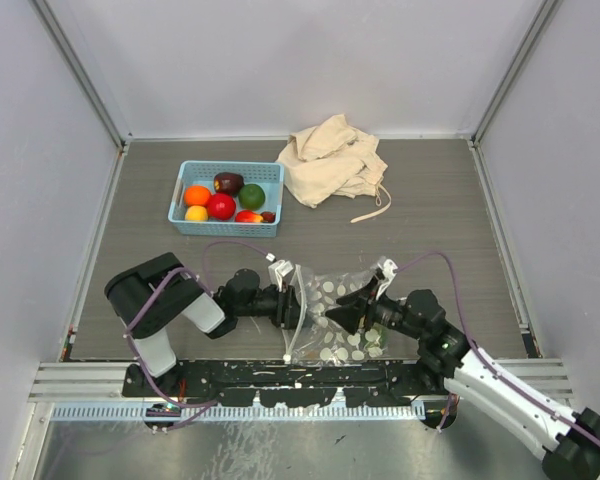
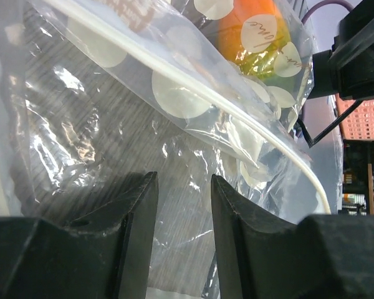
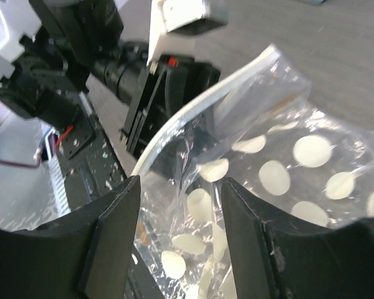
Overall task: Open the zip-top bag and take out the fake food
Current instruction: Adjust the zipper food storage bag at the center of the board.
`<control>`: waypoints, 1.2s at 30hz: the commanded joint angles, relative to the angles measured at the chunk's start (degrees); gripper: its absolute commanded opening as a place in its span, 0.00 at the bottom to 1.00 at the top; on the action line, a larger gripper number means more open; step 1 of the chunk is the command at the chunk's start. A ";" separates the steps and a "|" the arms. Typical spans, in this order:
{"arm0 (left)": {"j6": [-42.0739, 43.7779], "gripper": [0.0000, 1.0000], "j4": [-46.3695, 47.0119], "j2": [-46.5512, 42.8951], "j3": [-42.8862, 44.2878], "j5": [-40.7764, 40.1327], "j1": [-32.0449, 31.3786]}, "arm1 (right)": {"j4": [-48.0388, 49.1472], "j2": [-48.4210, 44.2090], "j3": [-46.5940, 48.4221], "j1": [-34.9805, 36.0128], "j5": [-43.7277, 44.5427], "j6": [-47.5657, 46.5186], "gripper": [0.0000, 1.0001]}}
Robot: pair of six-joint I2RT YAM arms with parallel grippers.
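**Item:** clear plastic zip-top bag with white polka dots [image 1: 328, 290]. It lies at lower centre of the top view, on the grey wood-grain table [image 1: 430, 220], between the two grippers.

**Closure:** white zip strip [image 1: 291, 335] at the bag's left end, running top to bottom of the frame. The body of the bag extends rightward from it.

**Contents:** glossy plastic fake food. One orange piece [image 2: 234, 25], with something green under it, shows through the film at upper right of the left wrist view, beyond the strip from the fingers.

**Left gripper** [image 1: 296, 303]: at the strip end. The fingers stand narrowly apart with film lying across the gap, and no pinch is visible.

**Right gripper** [image 1: 342, 308]: reaches in from the right of the frame over the bag's middle. The fingers are spread wide, dotted film sags between them, and nothing is held.

**Governing relation:** the strip's long axis runs across the line joining the grippers. The left gripper is the nearer to it. Opening likely needs one lip taken by each arm and drawn apart leftward and rightward.

**Also present:**
- light blue perforated plastic basket [image 1: 225, 229], upper left of centre
- crumpled beige cloth bag [image 1: 330, 160], upper centre

Both are well apart from the item
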 commanded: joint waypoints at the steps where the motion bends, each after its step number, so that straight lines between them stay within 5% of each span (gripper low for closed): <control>1: 3.47 0.40 5.27 -2.27 -0.76 -2.64 -1.33 | -12.98 -9.07 4.85 0.19 13.66 -1.67 0.60; 7: 4.02 0.41 5.26 -2.03 -0.64 -2.87 -1.84 | -29.90 -13.46 10.29 0.19 33.63 9.02 0.56; 12: 4.15 0.42 5.25 -1.47 -0.31 -2.72 -1.94 | -41.56 -9.51 16.13 0.41 38.82 17.64 0.56; 24: 4.15 0.43 5.47 -1.38 -0.29 -2.79 -1.92 | -60.18 -5.45 24.22 0.95 39.07 28.14 0.53; 36: 4.15 0.43 5.60 -1.33 -0.28 -2.43 -1.96 | -59.98 -1.29 19.96 1.14 34.34 29.09 0.23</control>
